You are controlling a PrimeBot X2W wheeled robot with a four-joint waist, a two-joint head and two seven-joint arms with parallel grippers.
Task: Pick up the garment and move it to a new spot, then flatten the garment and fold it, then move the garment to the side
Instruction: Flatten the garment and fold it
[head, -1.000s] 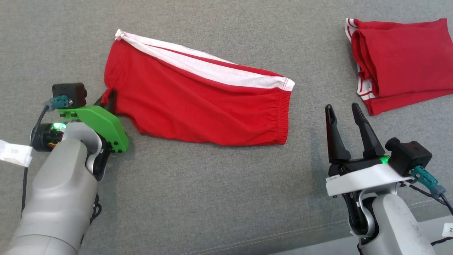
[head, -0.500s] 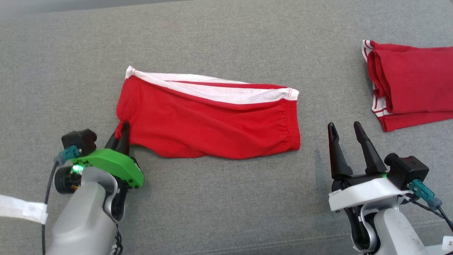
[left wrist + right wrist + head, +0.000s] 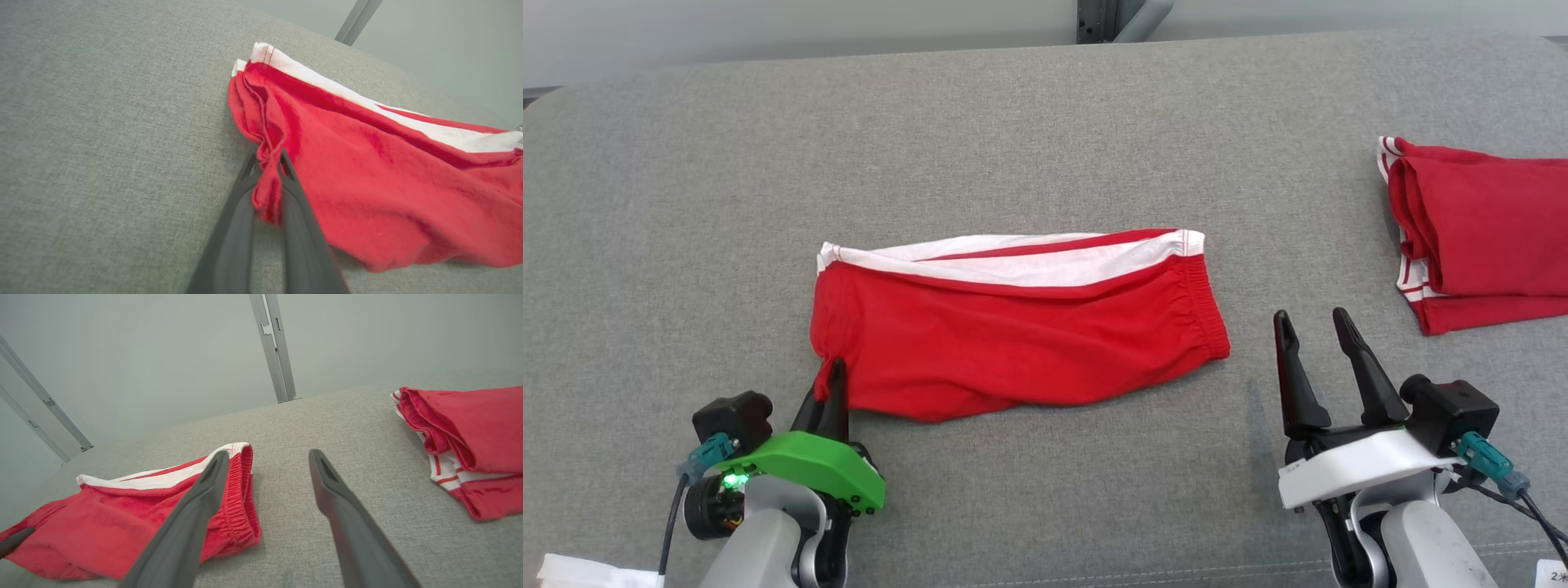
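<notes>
The garment (image 3: 1013,335) is a pair of red shorts with a white side stripe, folded lengthwise and lying across the middle of the grey surface (image 3: 1045,131). My left gripper (image 3: 832,377) is shut on the garment's near-left corner; the left wrist view shows a bunch of red cloth (image 3: 267,183) pinched between the two fingers. My right gripper (image 3: 1313,325) stands open to the right of the elastic waistband (image 3: 1205,306), apart from it. In the right wrist view the waistband (image 3: 241,490) shows between the open fingers (image 3: 335,490).
A second red garment (image 3: 1478,233) with white stripes lies folded at the far right, also seen in the right wrist view (image 3: 470,437). A metal post (image 3: 1111,18) rises behind the surface's far edge. A seam runs along the near edge (image 3: 1143,563).
The head camera has tilted up, so the whole scene sits lower in view. My left gripper has pulled the garment's corner toward me, and the shorts now lie straighter across the surface.
</notes>
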